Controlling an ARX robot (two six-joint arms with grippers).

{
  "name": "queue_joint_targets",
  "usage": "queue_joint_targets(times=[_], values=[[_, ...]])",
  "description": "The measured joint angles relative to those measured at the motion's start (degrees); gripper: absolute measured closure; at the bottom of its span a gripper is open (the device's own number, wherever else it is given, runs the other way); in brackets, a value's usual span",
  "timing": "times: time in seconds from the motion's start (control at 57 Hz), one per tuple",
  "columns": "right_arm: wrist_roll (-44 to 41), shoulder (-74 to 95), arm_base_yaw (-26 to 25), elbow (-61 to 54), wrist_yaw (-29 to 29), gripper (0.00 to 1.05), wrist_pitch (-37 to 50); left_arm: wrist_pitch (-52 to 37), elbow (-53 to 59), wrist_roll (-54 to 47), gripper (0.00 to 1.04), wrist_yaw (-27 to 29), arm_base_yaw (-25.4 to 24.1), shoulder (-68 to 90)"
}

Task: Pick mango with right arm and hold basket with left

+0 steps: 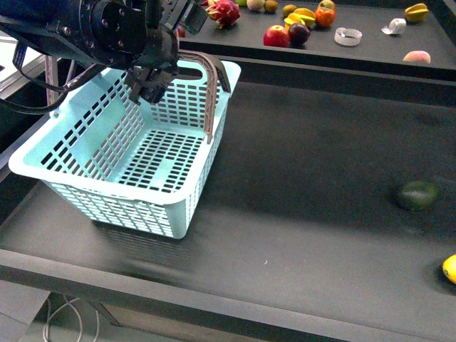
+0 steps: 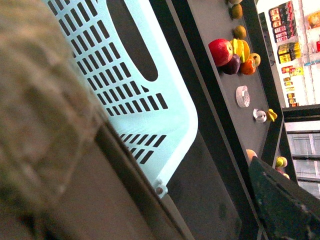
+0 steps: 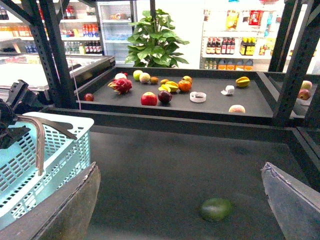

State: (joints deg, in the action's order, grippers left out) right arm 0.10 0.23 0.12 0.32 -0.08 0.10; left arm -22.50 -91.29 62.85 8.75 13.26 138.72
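Note:
The pale turquoise basket [image 1: 135, 153] stands at the left of the dark table, tilted a little, with a grey-brown handle [image 1: 211, 92] raised at its far side. My left gripper [image 1: 149, 84] hangs open over the basket's far rim beside that handle. In the left wrist view the slotted basket wall [image 2: 135, 85] and the handle [image 2: 110, 200] lie between the open fingers [image 2: 285, 205]. A yellow fruit [image 1: 450, 268] lies at the table's right edge, half cut off. My right gripper [image 3: 180, 200] is open and empty above the table; the mango is in its view.
The dark green oval mango [image 1: 417, 194] lies on the table right of centre, also in the right wrist view as the green fruit [image 3: 216, 209]. A raised back shelf [image 1: 370, 53] carries several fruits, among them a red apple [image 1: 276, 35].

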Motion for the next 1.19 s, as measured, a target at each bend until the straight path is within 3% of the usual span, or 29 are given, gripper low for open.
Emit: queue_joint_targets(times=[0.28,0.438,0.841,1.192], values=[[0.0,0.0,0.0,0.0,0.0,0.08,0.0,-0.5,-0.2,1.0,0.81,-0.2,-0.7,0.8],[0.0,0.0,0.0,0.0,0.0,0.08,0.0,-1.2,1.1,3.7,1.00,-1.6,-0.9,0.1],[0.0,0.0,0.0,0.0,0.0,0.08,0.0,-7.3,16.5,-4.3,1.00,-1.9,-1.2,-10.3],[0.0,0.0,0.0,0.0,0.0,0.08,0.0,-15.1,32.8,-21.9,1.00,-10.4,1.5,-26.6]])
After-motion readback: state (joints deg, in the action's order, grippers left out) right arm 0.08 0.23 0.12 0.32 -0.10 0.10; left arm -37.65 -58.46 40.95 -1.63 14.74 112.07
